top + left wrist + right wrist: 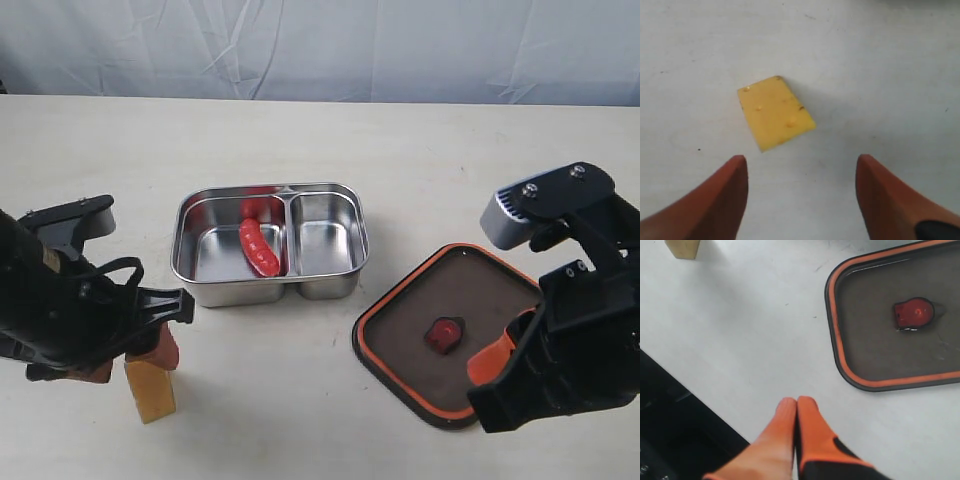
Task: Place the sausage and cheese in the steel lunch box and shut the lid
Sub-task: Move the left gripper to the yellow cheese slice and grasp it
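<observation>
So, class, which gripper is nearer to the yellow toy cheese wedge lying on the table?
Left. The left gripper stands open right beside the yellow cheese wedge; the right gripper, shut, is far across the table, by the dark orange-rimmed plastic lid.

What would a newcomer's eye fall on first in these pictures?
The red sausage lying in the larger compartment of the shiny lunch box, at centre, stands out first. To the box's right the dark lid with its orange rim lies on the table, off the box. On the left the yellow cheese sits on the table by the open left hand.
</observation>
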Tool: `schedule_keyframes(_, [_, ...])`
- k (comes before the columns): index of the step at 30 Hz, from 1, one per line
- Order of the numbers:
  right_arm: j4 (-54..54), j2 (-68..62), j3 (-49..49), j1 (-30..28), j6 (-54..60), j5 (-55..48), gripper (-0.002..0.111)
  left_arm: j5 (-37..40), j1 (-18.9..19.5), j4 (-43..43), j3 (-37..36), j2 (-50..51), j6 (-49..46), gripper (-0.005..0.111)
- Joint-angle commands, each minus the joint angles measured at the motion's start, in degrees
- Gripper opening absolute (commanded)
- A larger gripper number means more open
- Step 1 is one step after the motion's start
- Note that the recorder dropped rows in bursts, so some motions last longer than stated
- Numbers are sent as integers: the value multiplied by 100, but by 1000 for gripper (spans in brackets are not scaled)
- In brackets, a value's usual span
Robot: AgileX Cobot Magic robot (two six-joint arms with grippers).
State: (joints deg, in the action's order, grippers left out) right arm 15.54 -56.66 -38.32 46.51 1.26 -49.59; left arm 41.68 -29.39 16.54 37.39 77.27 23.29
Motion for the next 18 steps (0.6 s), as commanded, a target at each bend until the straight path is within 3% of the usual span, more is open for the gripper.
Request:
schedule_keyframes(1, [-2, 34, 24, 34, 14, 38, 0, -123, 12, 57, 4, 243, 7, 60])
schedule_keyframes(15, [-104, 34, 24, 34, 26, -1, 0, -584, 12, 83, 12, 1044, 23, 60])
schedule_keyframes(18, [-104, 34, 24, 34, 26, -36, 0, -513, 12, 28, 12, 1213, 23, 54])
